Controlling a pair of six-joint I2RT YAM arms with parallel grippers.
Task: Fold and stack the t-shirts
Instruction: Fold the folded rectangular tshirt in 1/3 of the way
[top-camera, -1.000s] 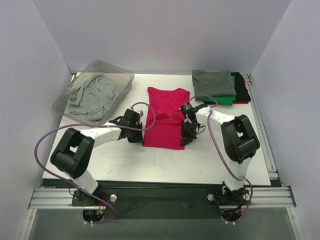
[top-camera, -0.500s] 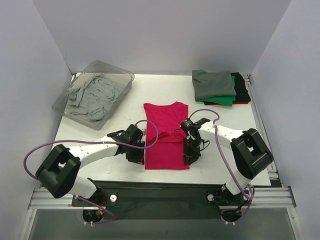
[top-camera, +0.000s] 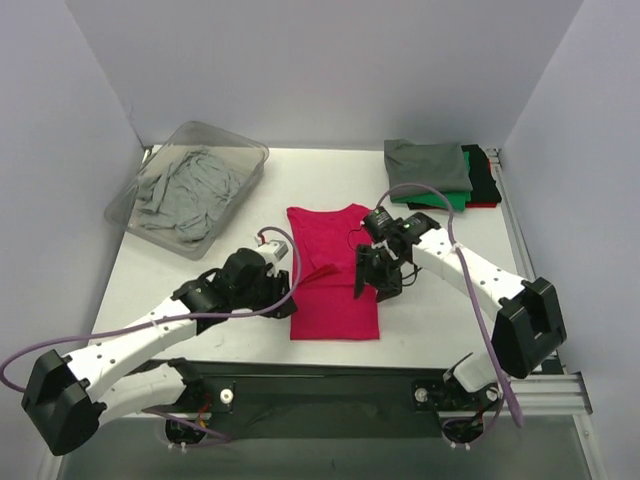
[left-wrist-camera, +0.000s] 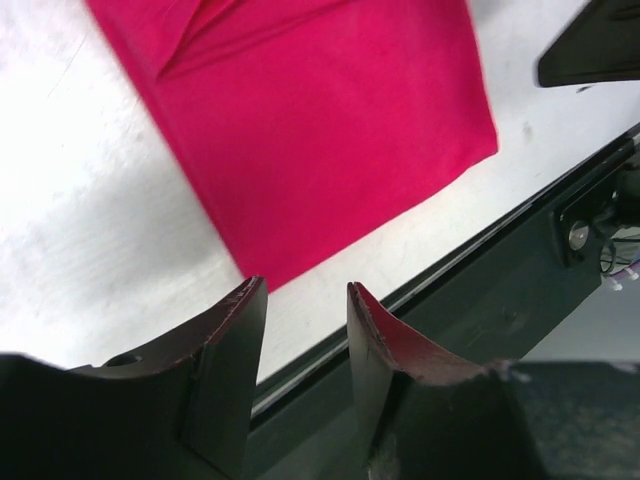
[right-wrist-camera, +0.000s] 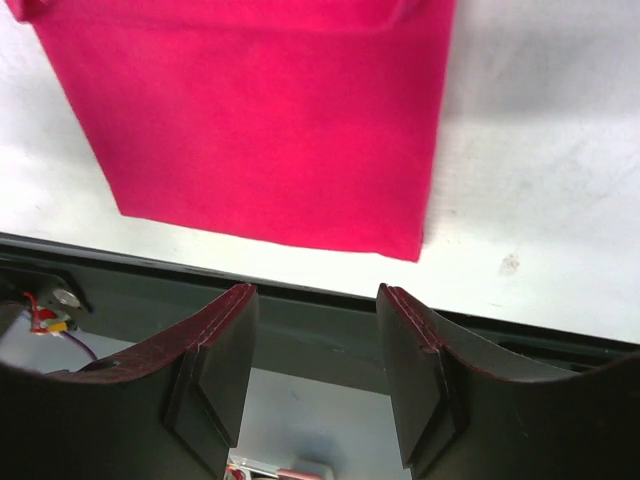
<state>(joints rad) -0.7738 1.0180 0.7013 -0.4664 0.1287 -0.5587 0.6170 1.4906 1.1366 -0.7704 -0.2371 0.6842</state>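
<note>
The magenta-red t-shirt (top-camera: 331, 272) lies flat as a long folded strip in the middle of the table, its lower hem near the front edge. It shows in the left wrist view (left-wrist-camera: 320, 110) and the right wrist view (right-wrist-camera: 250, 110). My left gripper (top-camera: 284, 296) hovers at its left edge, open and empty (left-wrist-camera: 305, 295). My right gripper (top-camera: 370, 281) hovers at its right edge, open and empty (right-wrist-camera: 315, 300). A stack at the back right has a dark grey t-shirt (top-camera: 428, 165) on top of green (top-camera: 447, 201), black (top-camera: 484, 176) and red (top-camera: 487, 204) ones.
A clear plastic bin (top-camera: 252, 152) at the back left holds crumpled light grey t-shirts (top-camera: 185, 185). The table's dark front rail (left-wrist-camera: 480, 270) runs just below the magenta shirt's hem. White walls close in the table on three sides.
The magenta shirt slid toward the front edge. Both grippers have since let go of its sides and lifted off it, now open.
</note>
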